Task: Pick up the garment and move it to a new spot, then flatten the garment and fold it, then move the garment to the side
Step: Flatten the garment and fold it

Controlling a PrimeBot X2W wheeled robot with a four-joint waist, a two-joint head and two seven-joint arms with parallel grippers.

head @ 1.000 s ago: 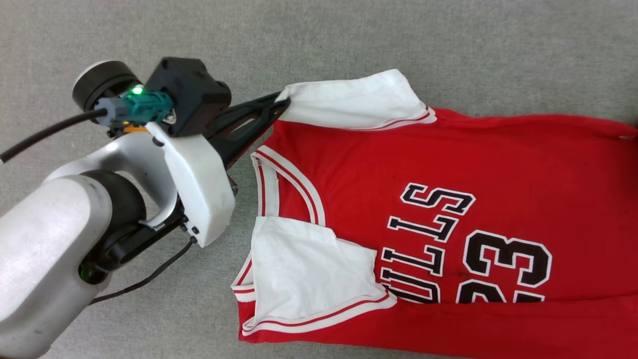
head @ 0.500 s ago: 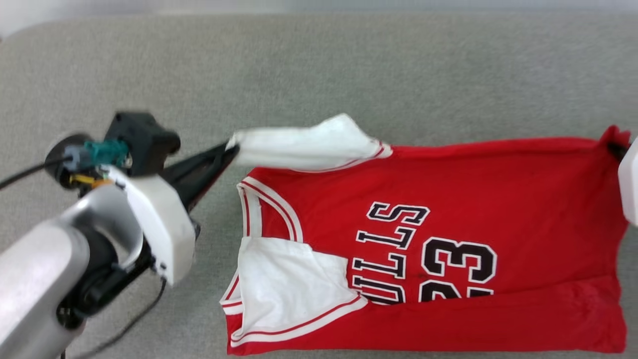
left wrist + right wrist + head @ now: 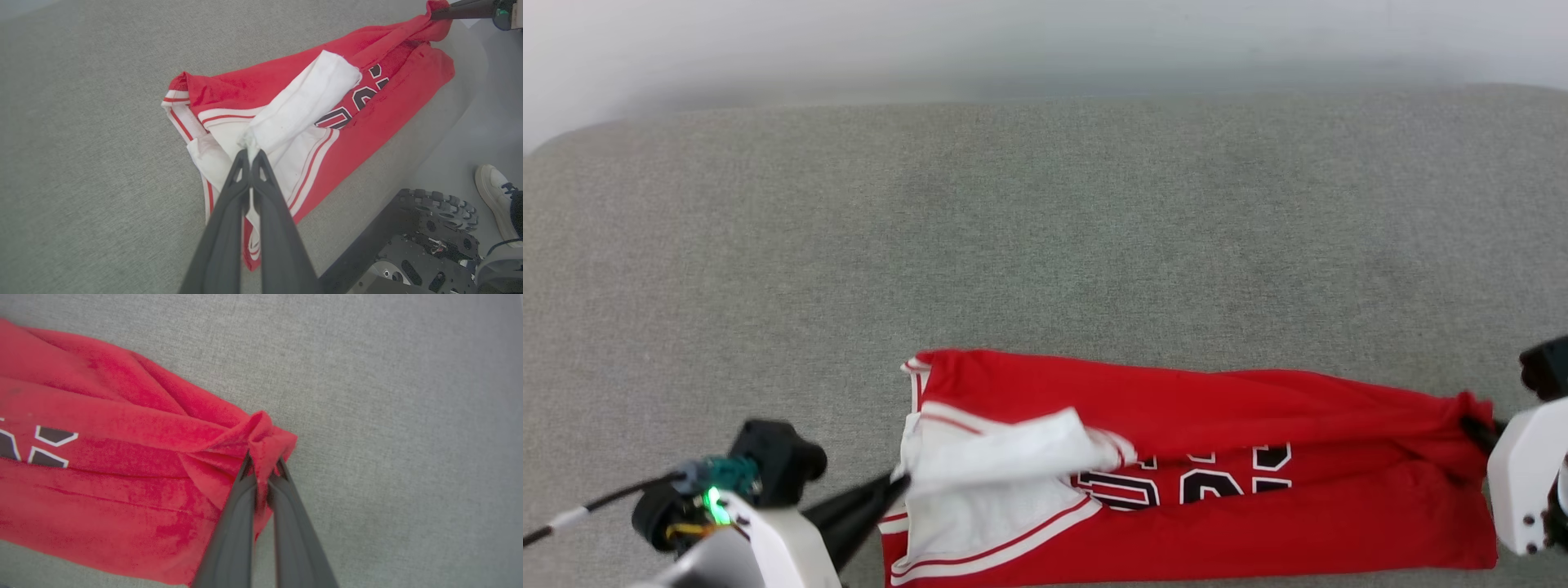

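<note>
Our red jersey-style shirt with white sleeves (image 3: 1225,400) lies folded lengthwise on the grey woven surface (image 3: 1045,229). Our left gripper (image 3: 250,152) pinches a white sleeve's tip, and our right gripper (image 3: 263,463) clamps the bunched red hem corner.

The left gripper (image 3: 898,483) is pointing in from the lower left of the head view, its dark fingers (image 3: 229,212) pressing tight together on a white sleeve of the garment (image 3: 1258,523). The right gripper (image 3: 1472,426) is pointing in from the right edge, its fingers (image 3: 235,522) clamping a bunched red corner, its pale wrist housing (image 3: 1523,482) sitting just behind.
</note>
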